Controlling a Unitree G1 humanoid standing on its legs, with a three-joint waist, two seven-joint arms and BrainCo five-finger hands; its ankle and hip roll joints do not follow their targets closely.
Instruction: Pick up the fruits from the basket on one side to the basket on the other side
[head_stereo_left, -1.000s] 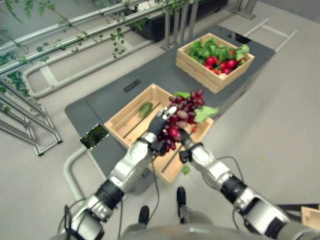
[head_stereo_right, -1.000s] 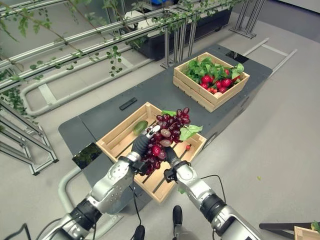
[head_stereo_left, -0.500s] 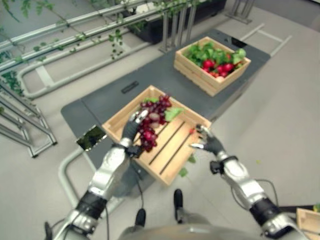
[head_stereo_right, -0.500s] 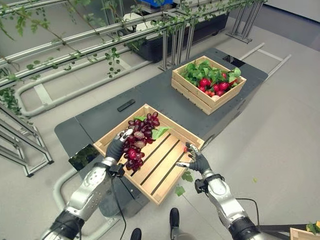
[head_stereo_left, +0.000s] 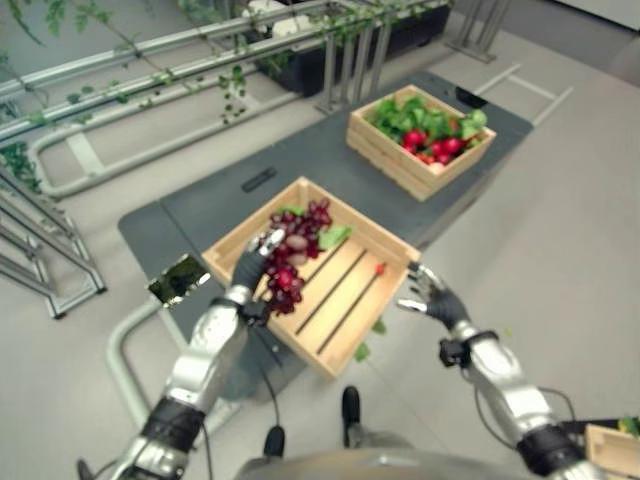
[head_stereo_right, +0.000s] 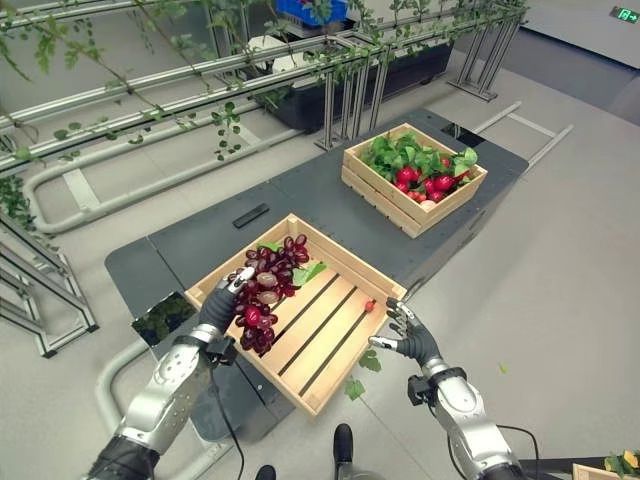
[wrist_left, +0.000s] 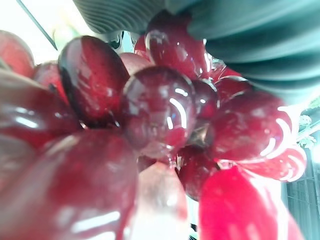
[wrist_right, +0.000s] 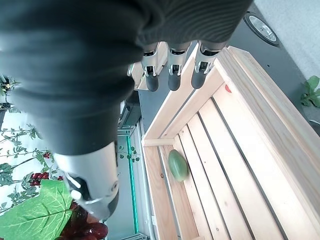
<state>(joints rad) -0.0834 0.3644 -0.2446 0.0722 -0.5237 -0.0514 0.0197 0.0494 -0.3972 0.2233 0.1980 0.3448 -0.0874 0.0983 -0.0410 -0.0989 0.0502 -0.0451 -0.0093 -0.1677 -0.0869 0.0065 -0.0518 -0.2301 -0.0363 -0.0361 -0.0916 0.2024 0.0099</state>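
A bunch of dark red grapes (head_stereo_left: 293, 250) with green leaves hangs over the left part of the near wooden crate (head_stereo_left: 362, 223). My left hand (head_stereo_left: 250, 267) is shut on the bunch, and the berries (wrist_left: 150, 110) sit right against its cover in the left wrist view. My right hand (head_stereo_left: 432, 297) is open with fingers (wrist_right: 172, 75) straight, just off the crate's right corner and holding nothing. Inside the crate lie a green fruit (wrist_right: 178, 165) and a small red fruit (head_stereo_left: 379, 268). The far crate (head_stereo_left: 385, 165) holds red fruits under green leaves.
Both crates stand on a dark grey table (head_stereo_left: 230, 200) with a small black bar (head_stereo_left: 258, 180) on it. Metal rails with vines (head_stereo_right: 200, 90) run behind and to the left. Loose green leaves (head_stereo_right: 353, 388) lie below the near crate's front edge.
My right hand has pulled back from the bunch to the right, still open. My left hand has carried the grapes leftward across the near crate.
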